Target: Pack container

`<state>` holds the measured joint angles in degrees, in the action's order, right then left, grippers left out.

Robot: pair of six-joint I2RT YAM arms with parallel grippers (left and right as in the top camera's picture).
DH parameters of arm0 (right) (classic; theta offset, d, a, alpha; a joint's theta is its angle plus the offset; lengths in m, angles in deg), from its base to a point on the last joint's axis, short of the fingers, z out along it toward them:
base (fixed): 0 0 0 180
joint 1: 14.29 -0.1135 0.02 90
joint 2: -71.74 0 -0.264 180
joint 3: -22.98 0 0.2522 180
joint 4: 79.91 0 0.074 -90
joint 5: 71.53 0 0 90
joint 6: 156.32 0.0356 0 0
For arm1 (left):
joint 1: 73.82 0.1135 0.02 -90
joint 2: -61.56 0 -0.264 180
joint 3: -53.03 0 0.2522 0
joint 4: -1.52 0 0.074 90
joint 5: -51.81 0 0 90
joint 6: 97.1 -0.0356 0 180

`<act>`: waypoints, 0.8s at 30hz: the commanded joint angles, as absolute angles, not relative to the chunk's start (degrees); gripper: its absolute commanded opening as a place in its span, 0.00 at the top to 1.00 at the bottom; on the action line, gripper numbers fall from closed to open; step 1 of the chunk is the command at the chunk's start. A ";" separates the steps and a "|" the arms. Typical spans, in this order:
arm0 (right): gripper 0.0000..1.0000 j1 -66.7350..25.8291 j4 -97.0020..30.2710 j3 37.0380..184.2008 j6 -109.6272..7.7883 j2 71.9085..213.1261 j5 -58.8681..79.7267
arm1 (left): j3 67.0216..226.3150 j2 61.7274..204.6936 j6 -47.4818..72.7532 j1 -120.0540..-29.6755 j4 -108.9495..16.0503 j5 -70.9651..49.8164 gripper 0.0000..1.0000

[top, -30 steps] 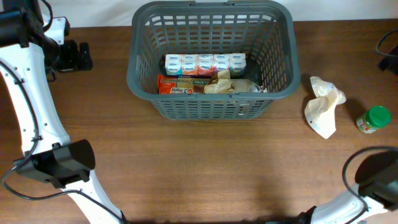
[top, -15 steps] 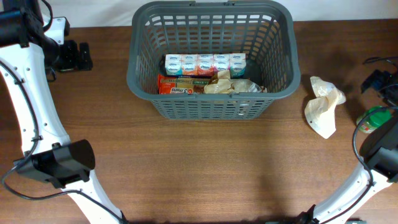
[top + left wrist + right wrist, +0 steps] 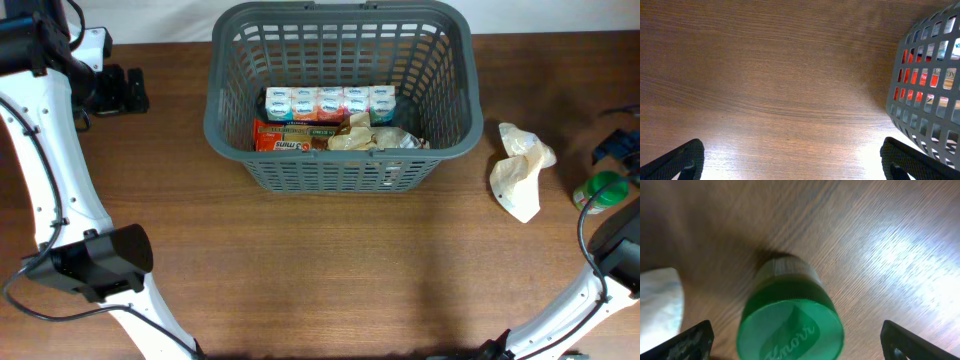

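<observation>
Overhead: the container (image 3: 340, 178) sits upper centre on the table (image 3: 330, 270) and holds packets (image 3: 330, 102). A bag (image 3: 520, 172) and a jar (image 3: 600, 192) lie at right. The left gripper (image 3: 122, 90) is parked upper left.

Left wrist: jaws wide apart, empty, with the container wall at the right edge.

Right wrist: the right gripper (image 3: 795, 340) has its jaws apart, straddling the jar.

I judge the step in hand to be grasping the jar. Next I descend, centre and close.
</observation>
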<state>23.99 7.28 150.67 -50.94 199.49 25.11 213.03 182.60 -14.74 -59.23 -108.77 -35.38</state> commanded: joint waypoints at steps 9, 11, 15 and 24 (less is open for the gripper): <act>0.01 23.99 0.46 143.31 -51.01 199.53 23.18 | 212.72 182.86 -14.22 -59.03 -108.93 -34.99 0.01; 0.01 23.99 -0.46 142.19 -50.85 199.53 22.99 | 212.72 182.86 -14.22 -59.03 -108.93 -34.97 0.01; 0.01 24.04 -2.58 140.44 -50.81 199.53 23.01 | 212.72 182.86 -14.22 -59.03 -108.93 -34.97 0.01; 0.01 24.04 -6.14 138.52 -50.81 199.55 23.03 | 212.72 182.86 -14.22 -59.03 -108.93 -34.97 0.01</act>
